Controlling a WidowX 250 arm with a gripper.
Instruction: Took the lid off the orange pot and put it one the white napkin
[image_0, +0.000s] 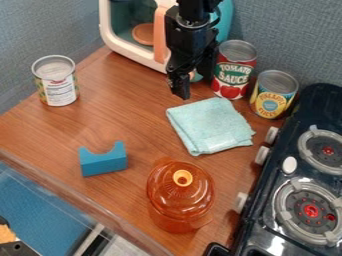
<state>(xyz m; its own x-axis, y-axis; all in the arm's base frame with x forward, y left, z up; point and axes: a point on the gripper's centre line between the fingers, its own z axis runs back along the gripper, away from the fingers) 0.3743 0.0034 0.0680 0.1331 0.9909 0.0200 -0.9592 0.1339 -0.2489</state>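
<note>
The pincer (179, 89) was held above the desk (127, 120), near the folded pale-blue napkin (210, 126); it was open. Behind the napkin, a red-labelled can (234, 70) and a yellow-labelled can (274, 95) were placed. The orange pot (177, 220) was covered by its translucent lid (170, 192), between a blue arched block (103, 162) and the stove (304, 165).

The arm (184, 45) is matte black, built of chunky, angular segments with small pale glints on their edges. Above the end effector (180, 93) sit a rounded black joint (194, 14) and a thin, dark, curving cable (218, 18).
</note>
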